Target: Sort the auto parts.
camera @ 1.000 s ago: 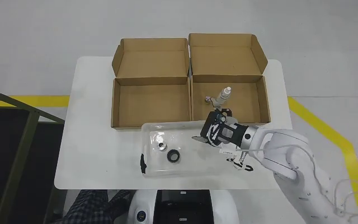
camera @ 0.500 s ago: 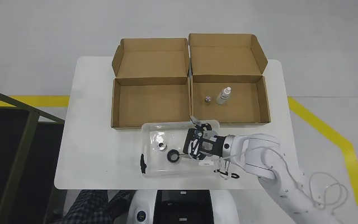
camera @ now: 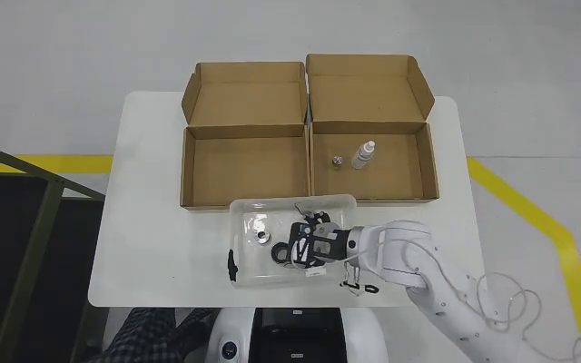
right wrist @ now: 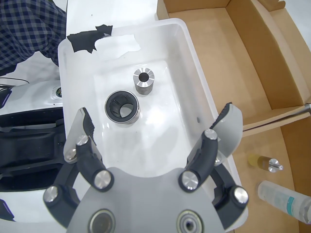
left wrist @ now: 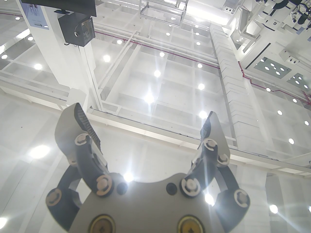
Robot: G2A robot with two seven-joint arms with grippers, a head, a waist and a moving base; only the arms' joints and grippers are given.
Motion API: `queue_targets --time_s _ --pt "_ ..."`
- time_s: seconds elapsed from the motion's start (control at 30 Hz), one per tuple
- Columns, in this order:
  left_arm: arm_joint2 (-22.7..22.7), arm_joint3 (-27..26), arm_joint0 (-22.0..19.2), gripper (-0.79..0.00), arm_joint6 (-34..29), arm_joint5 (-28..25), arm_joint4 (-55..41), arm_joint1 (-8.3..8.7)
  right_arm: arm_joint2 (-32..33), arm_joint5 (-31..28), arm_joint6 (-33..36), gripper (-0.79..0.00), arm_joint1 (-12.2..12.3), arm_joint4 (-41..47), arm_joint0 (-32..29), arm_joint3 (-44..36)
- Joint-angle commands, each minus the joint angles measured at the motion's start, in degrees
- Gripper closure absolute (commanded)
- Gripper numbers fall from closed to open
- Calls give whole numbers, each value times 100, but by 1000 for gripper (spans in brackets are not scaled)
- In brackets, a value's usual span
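Right tool (right wrist: pixel 155 111) spread wide and empty above clear plastic bin (right wrist: pixel 194 56), linear bearing (right wrist: pixel 122 107) just beside slotted steel bushing (right wrist: pixel 143 80) inside, left tool (left wrist: pixel 143 112) likewise spread, empty

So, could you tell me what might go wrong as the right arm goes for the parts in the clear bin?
The right end effector hangs open over the clear bin, partly above its rim; descending, it may catch the wall. The bearing and metal cylinder stand close together, so closing on one might knock the other over.
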Motion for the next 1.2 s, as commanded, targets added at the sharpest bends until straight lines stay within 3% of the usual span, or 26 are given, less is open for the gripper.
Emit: queue_targets --time_s 0.0,1.17 --pt "0 0 0 -785 0 0 0 0 -48 -10 -36 -785 -9 -50 14 71" --pt "0 0 0 -785 0 0 0 0 -916 -43 -279 -767 -313 -187 543 1239"
